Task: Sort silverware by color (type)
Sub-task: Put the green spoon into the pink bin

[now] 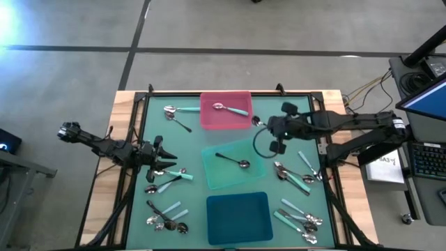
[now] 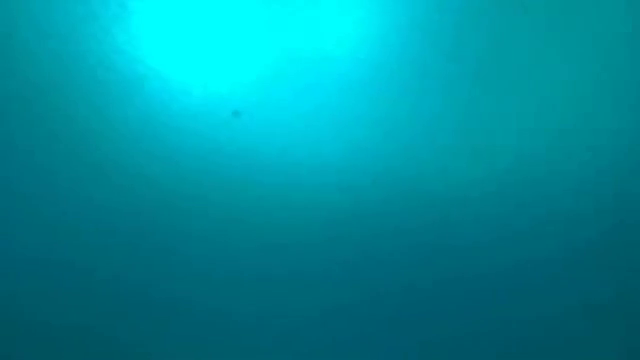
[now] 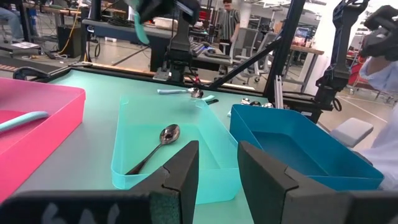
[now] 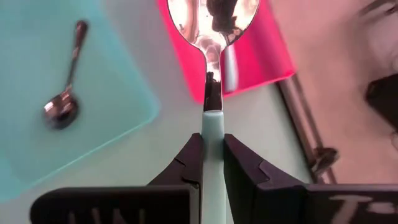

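While the right arm reaches in from the worktop's [image 1: 139,202] right edge toward the pink tray [image 1: 209,120], its right tool [image 4: 212,158] is clamped on a pale-teal-handled spoon [image 4: 212,25]. Spoon's long axis runs straight out along the fingers [image 4: 186,165], shiny bowl leading, over the pink tray's corner. Left arm lies low at the left side, left tool [image 3: 217,171] apart, aimed across at the mint tray [image 3: 121,168]. A dark-handled spoon [image 3: 158,144] lies diagonally in that tray. Another teal spoon [image 1: 231,109] sits in the pink tray; loose spoons [image 1: 296,178] are scattered on both sides.
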Tool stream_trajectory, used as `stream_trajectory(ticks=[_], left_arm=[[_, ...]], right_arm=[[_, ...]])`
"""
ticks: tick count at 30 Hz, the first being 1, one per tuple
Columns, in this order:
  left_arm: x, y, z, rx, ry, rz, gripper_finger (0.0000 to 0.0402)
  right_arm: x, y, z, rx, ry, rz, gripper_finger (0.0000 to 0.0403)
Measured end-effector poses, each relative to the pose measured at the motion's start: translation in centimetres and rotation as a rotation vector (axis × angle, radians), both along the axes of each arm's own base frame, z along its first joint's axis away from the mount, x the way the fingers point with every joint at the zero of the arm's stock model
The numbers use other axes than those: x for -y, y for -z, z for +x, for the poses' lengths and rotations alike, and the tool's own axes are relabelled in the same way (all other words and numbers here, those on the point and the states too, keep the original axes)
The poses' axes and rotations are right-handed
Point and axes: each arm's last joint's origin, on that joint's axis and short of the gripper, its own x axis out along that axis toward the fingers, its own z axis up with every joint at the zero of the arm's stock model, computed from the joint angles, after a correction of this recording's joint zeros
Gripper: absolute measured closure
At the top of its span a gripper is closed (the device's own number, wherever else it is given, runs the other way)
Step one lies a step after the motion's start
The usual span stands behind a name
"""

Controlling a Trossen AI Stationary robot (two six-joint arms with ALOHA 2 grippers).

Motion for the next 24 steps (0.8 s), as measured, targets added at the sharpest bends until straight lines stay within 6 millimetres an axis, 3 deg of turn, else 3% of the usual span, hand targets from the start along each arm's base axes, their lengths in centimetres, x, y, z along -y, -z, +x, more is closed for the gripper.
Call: stream_trajectory(ticks=[8, 13, 18, 24], left_arm=[[0.0, 0.0, 0.0, 0.0, 0.0, 0.0, 0.0306], [0.0, 0.0, 0.0, 0.0, 0.0, 0.0, 0.0306], [0.0, 0.0, 0.0, 0.0, 0.0, 0.0, 0.0306], [0.0, 0.0, 0.0, 0.0, 0.0, 0.0, 0.0306]], right_arm=[[3.6, -0.3, 0.8, 0.057, -0.003, -0.126, 0.0377], [6.9, 0.4, 1.7, 0.238, -0.018, -0.154, 0.0377], [10.1, 2.2, 2.8, 0.527, -0.129, -0.077, 0.0377], [13.0, 5.5, 4.8, 0.558, -0.156, -0.075, 0.0377]])
